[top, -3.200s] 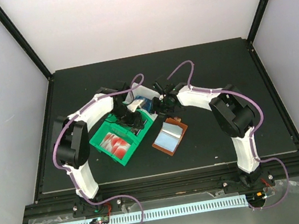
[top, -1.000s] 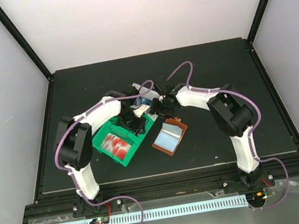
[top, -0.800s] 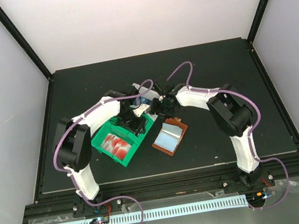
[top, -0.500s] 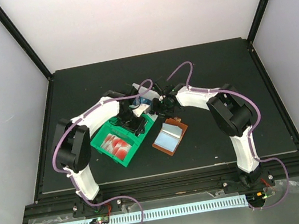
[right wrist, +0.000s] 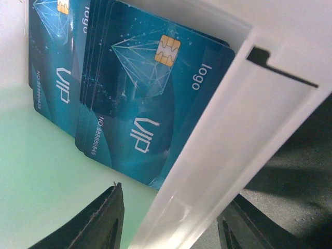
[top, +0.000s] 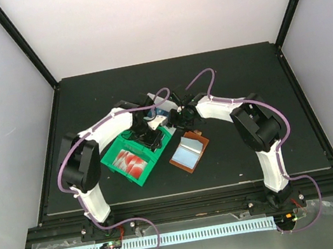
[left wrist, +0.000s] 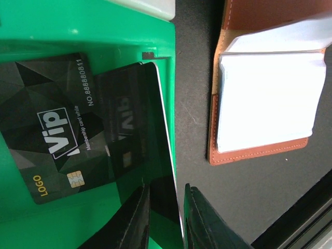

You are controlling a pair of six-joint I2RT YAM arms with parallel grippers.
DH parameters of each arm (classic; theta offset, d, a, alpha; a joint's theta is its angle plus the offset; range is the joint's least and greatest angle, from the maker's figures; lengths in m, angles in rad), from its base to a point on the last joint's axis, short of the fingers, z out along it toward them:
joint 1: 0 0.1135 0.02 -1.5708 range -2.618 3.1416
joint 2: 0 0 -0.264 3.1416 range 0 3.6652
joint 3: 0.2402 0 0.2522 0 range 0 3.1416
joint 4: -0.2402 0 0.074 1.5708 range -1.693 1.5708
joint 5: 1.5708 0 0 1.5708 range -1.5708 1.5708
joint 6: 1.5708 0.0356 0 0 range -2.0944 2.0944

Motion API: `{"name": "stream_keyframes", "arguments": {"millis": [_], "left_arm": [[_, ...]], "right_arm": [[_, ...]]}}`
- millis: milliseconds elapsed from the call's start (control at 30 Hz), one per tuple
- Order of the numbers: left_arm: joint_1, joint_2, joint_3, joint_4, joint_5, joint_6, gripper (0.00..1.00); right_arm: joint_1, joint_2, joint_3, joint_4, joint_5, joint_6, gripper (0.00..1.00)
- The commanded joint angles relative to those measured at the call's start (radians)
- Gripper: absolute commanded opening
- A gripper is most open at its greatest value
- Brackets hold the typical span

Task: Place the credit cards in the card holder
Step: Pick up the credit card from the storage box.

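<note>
Left end effector point(left wrist: 166, 191) straddles a tilted black card point(left wrist: 139, 129) beside another reading "Vip" and "LOGO"; whether clamped, I cannot tell.

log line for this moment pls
left gripper: astride tilted black card in green tray | right gripper: open, astride white tray wall by blue cards | card holder: lying open

A black card point(left wrist: 57, 140) marked VIP is seen lying flat in the green tray point(left wrist: 104, 31), with a second black card point(left wrist: 137, 129) tilted up over it beside the tray's right wall. The tilted card's near edge is flanked by the narrowly parted jaws of the left gripper point(left wrist: 166, 199); whether it is pinched cannot be told. The brown card holder point(left wrist: 264, 98) is laid open on the dark tabletop point(left wrist: 194, 78) alongside.
</note>
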Motion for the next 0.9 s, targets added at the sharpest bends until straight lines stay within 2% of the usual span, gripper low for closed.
{"name": "stream_keyframes", "arguments": {"millis": [0, 200, 533, 867], "left_arm": [[-0.007, -0.043, -0.011, -0.027, 0.061, 0.003, 0.21], [-0.007, -0.044, -0.015, -0.025, 0.06, 0.005, 0.2], [-0.006, -0.045, -0.014, -0.032, 0.076, -0.003, 0.12], [-0.006, -0.051, -0.003, -0.044, 0.06, -0.008, 0.09]], "right_arm": [[0.003, 0.01, 0.015, 0.013, -0.005, 0.005, 0.5], [0.001, 0.011, 0.014, 0.013, -0.005, 0.006, 0.5], [0.002, 0.015, 0.015, 0.014, -0.007, 0.006, 0.5], [0.002, 0.014, 0.013, 0.013, -0.005, 0.004, 0.5]]}}
